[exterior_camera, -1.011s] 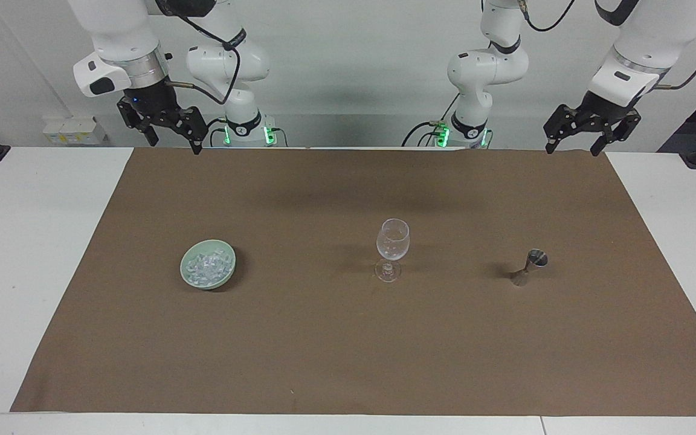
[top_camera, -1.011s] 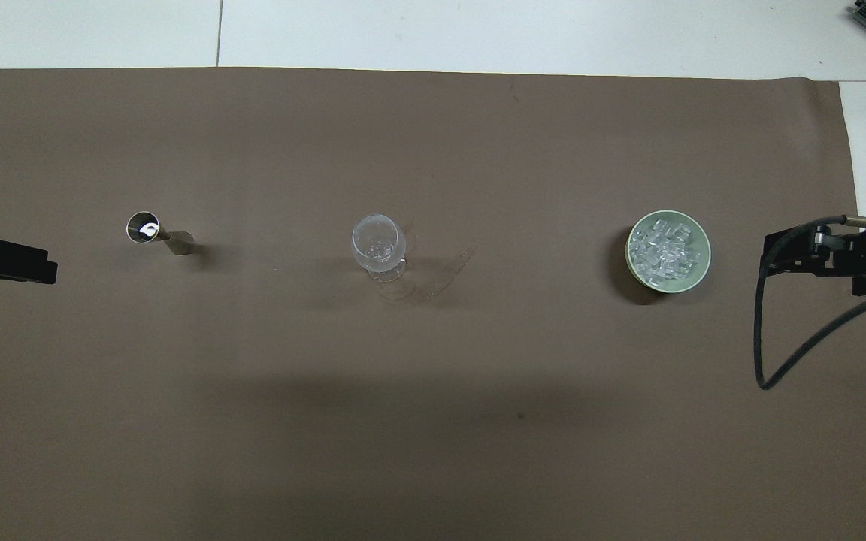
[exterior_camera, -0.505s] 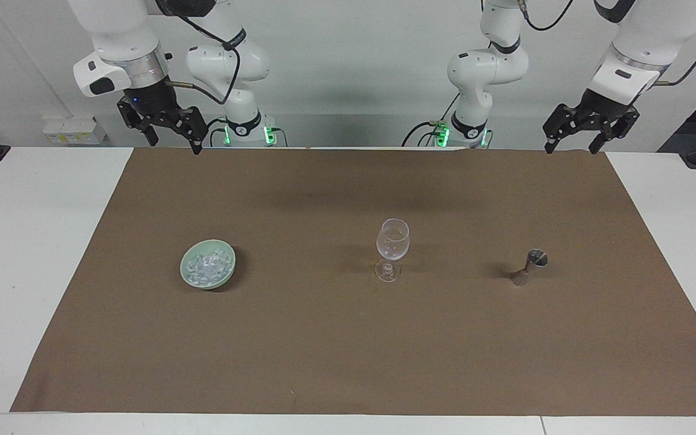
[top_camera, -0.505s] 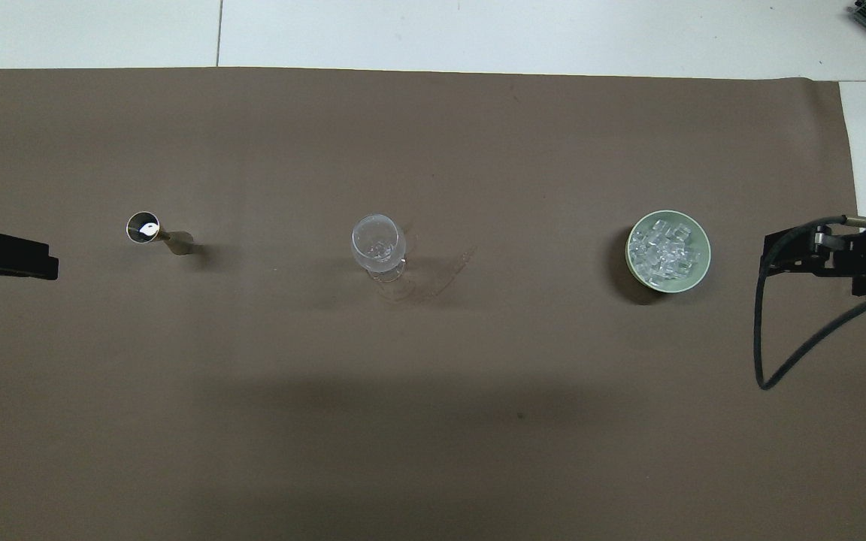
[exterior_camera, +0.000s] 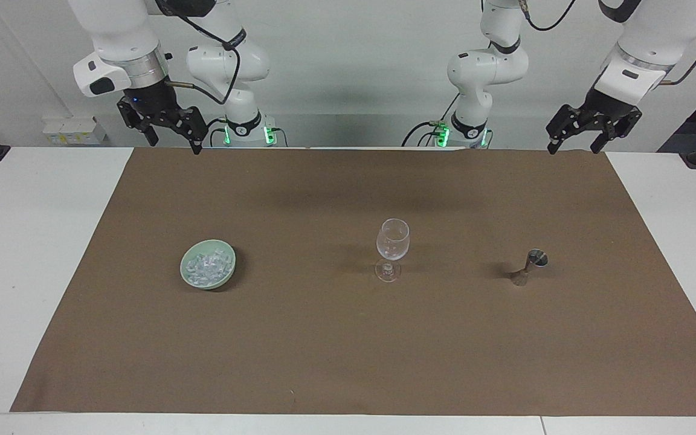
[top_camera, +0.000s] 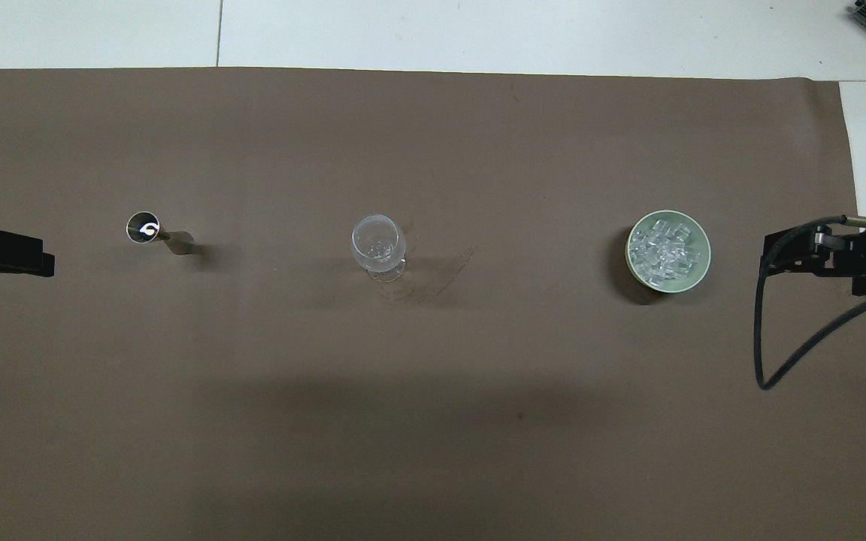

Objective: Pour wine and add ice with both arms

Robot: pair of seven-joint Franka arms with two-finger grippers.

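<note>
Since nothing has been picked up yet, the three things stand in a row along the middle of the brown mat that covers the white worktop, each well apart from the next, which I judge gives either arm room to come down without knocking a neighbour. Toward the right arm's end sits a shallow pale-green bowl, round and glossy, holding the ice as a heap of small clear, glinting chunks; the right claw hangs above the mat's edge at the robots' end, fingers spread and empty, probably staged for that bowl. In the middle stands the wine glass, upright, thin and transparent on a slim stem and round foot, placed where both arms could reach it. Toward the left arm's end stands a small metal jigger, hourglass-shaped and shiny, its mouth upward; whether it holds any liquid I cannot tell. The left claw hangs above the mat's corner at the robots' end, likewise spread and holding nothing.
</note>
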